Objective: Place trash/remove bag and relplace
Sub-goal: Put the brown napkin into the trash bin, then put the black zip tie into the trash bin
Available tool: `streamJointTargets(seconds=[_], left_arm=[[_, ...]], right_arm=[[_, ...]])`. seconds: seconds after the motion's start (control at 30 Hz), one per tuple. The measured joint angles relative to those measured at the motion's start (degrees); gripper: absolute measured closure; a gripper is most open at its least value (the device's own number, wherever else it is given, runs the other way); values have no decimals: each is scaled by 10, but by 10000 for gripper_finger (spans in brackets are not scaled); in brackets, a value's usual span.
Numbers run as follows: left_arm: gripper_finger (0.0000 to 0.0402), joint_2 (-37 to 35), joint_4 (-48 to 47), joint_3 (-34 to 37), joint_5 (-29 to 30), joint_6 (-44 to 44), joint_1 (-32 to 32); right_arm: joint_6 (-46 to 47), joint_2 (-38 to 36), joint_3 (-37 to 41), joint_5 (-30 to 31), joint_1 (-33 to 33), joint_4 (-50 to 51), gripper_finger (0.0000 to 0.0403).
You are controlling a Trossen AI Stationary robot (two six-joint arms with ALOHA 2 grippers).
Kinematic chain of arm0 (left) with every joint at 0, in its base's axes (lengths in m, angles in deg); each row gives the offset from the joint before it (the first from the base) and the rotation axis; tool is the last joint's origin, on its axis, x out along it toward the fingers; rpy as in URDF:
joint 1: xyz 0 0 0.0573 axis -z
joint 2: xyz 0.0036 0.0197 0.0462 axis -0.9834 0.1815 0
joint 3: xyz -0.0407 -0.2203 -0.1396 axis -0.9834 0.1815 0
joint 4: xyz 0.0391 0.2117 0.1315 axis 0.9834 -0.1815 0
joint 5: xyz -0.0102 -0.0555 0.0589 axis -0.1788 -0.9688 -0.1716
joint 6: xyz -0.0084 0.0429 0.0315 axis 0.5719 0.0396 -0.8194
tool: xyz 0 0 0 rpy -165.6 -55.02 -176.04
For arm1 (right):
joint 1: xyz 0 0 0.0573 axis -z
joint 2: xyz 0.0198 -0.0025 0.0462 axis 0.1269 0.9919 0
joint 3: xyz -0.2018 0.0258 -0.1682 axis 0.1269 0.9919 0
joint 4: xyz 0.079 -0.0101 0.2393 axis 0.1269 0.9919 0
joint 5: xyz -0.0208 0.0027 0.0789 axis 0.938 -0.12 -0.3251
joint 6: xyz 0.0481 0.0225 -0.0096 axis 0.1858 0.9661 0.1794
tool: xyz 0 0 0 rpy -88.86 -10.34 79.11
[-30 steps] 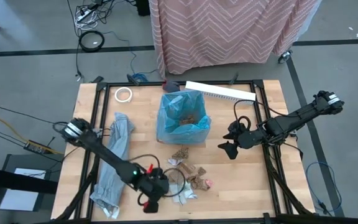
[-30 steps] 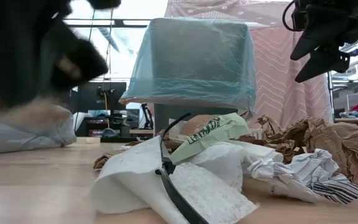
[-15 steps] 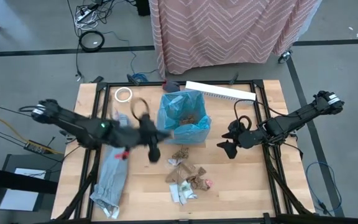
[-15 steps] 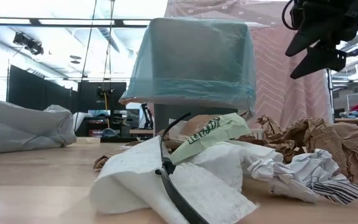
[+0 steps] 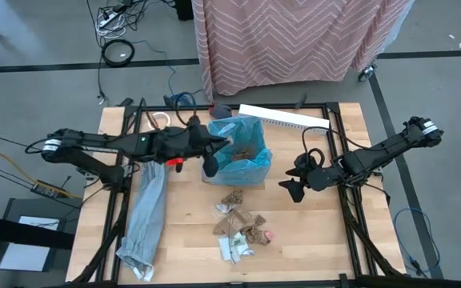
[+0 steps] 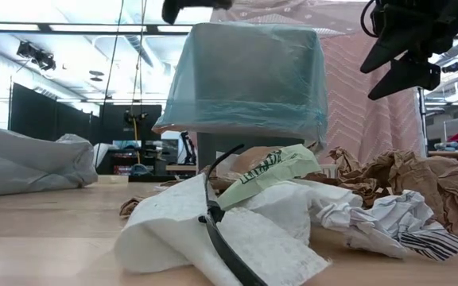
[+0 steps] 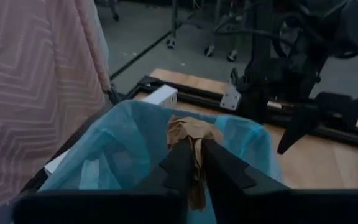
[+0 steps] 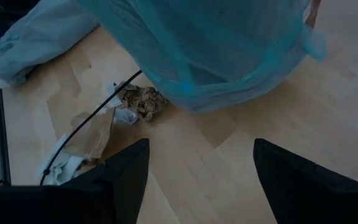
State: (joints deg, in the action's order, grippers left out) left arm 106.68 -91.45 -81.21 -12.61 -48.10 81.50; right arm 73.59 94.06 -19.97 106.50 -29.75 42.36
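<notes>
The bag (image 5: 238, 154) is a bright-blue liner drawn over the small bin (image 6: 245, 79); brown scraps lie inside it. My left gripper (image 5: 212, 162) reaches in from the table's left, over the bag's left rim (image 7: 117, 146), and is shut on a crumpled brown paper scrap (image 7: 192, 134). More trash (image 5: 242, 228) lies on the table in front of the bin: brown paper and white wrappers (image 6: 293, 199). My right gripper (image 5: 289, 190) hangs open above the table to the bin's right, with nothing between its fingers (image 8: 201, 155). My left gripper pinches the brown scrap's middle (image 7: 196, 155) between its two fingers. The fingers come almost level from the table's left, tipped slightly down. The scrap is lifted clear above the bag's opening; its crumpled end sticks out past the fingertips and a strip hangs below them.
A pale grey plastic bag (image 5: 146, 216) lies lengthwise at the table's left. A white strip (image 5: 282, 118) lies at the far edge behind the bin. A black cable tie (image 6: 213, 214) curls over the white wrapper. Bare wood shows near the right gripper (image 8: 229, 130).
My left gripper has risen from the trash pile near the table's near edge and swung toward the far side to the bin's left rim. It has tipped from pointing down to almost level. The right arm has kept still.
</notes>
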Motion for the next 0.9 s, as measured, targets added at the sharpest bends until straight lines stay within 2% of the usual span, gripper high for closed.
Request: streamJointTargets(seconds=[0.1, 0.2, 0.3, 0.4, 0.53, 0.67, 0.83, 0.9], left_arm=[[314, 6, -3, 0, -35, -14, -10], [289, 11, 1, 0, -97, -24, -19], [270, 11, 11, 0, -136, -3, -21], [259, 7, 23, -5, -158, 59, -16], [261, 3, -40, -55, -229, 80, 16], [266, 8, -126, -62, -223, 100, 78], [266, 20, -196, -24, -148, 270, 147], [266, 28, -194, -5, -116, 338, 171]], right_arm=[[0, 0, 0, 0, 0, 0, 128], [0, 0, 0, 0, 0, -1, 125], [0, 0, 0, 0, 0, -3, 124], [0, 0, 0, 0, 0, -4, 125], [0, 0, 0, 0, 0, -5, 126], [0, 0, 0, 0, 0, -4, 124], [1, 0, 0, 0, 0, -5, 126], [2, 0, 0, 0, 0, -5, 126]])
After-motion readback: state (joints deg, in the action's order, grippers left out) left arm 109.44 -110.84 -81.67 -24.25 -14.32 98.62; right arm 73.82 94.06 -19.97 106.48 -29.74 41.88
